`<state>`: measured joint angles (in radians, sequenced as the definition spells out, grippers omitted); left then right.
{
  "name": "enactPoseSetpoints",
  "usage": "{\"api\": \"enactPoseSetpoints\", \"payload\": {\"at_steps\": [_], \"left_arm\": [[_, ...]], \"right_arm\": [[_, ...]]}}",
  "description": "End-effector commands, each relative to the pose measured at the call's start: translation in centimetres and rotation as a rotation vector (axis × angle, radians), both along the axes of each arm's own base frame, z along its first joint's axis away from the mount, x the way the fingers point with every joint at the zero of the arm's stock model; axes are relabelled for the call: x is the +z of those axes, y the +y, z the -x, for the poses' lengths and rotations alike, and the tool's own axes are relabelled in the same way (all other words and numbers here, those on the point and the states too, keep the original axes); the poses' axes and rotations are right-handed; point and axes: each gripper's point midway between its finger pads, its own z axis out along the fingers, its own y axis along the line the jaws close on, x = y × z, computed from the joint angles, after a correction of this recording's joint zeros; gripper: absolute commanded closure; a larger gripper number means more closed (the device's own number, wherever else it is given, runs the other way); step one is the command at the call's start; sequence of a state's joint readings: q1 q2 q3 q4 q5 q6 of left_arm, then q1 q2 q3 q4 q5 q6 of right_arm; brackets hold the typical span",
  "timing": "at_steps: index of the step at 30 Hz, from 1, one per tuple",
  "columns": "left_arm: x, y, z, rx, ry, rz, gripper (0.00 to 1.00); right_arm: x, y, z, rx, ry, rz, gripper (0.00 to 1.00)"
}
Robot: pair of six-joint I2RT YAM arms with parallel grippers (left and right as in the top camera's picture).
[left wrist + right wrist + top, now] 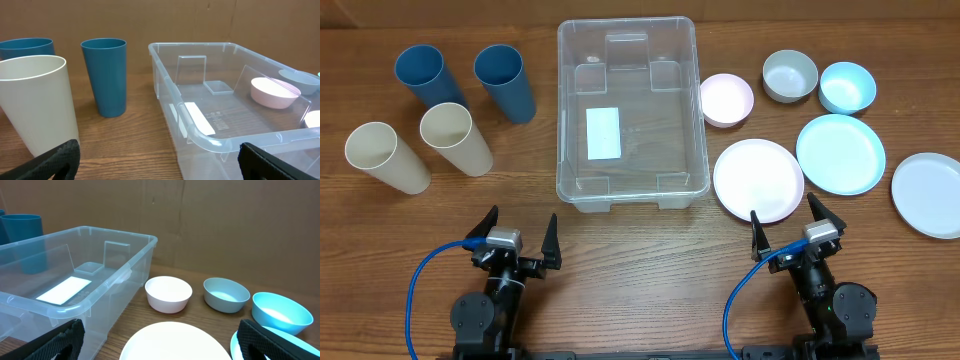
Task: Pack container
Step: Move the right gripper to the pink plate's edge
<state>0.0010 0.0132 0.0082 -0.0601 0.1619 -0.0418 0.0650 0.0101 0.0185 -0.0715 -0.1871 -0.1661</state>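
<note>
The clear container (563, 130) stands in the middle of the table, with nothing in it but a white label (603, 132) on its bottom. My left gripper (522, 216) is open near the front edge, just short of the container's front left corner (200, 132). Nothing lies between its fingers (55, 160). My right gripper (783, 207) is open too, at the near edge of a white plate (758, 179). In the right wrist view that plate (175, 342) lies between the spread fingers (270, 340), and the container's wall (65, 307) is at the left.
Two blue cups (420, 75) (505, 82) and two cream cups (385, 157) (455, 138) stand left of the container. To its right are a pink bowl (726, 99), a grey bowl (790, 75), a light blue bowl (847, 87), a light blue plate (840, 153) and two white plates (928, 194).
</note>
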Motion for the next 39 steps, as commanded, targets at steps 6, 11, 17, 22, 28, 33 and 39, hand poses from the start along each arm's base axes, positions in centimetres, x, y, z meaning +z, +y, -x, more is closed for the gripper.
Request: {"api": "enactPoseSetpoints", "payload": {"at_steps": [6,11,17,22,28,33,39], "left_arm": [[0.0,0.0,0.0,-0.005,-0.006,-0.008,0.0],[0.0,0.0,0.0,-0.005,-0.006,-0.008,0.0],[0.0,0.0,0.0,-0.005,-0.006,-0.008,0.0],[0.0,0.0,0.0,-0.005,-0.006,-0.008,0.0],[0.0,0.0,0.0,-0.005,-0.006,-0.008,0.0],[0.0,0.0,0.0,-0.005,-0.006,-0.008,0.0],[0.0,0.0,0.0,-0.005,-0.006,-0.008,0.0]], "right_arm": [[-0.2,0.0,0.0,0.004,-0.003,0.006,0.0],[-0.2,0.0,0.0,0.004,-0.003,0.006,0.0],[-0.2,0.0,0.0,0.005,-0.003,0.006,0.0],[-0.2,0.0,0.0,0.0,-0.003,0.006,0.0],[-0.3,-0.7,-0.2,-0.042,-0.002,0.007,0.0],[0.9,-1.1,-0.3,-0.065,-0.032,-0.071,0.0],[4.8,-1.9,0.2,-0.105,0.03,-0.286,0.0]]}}
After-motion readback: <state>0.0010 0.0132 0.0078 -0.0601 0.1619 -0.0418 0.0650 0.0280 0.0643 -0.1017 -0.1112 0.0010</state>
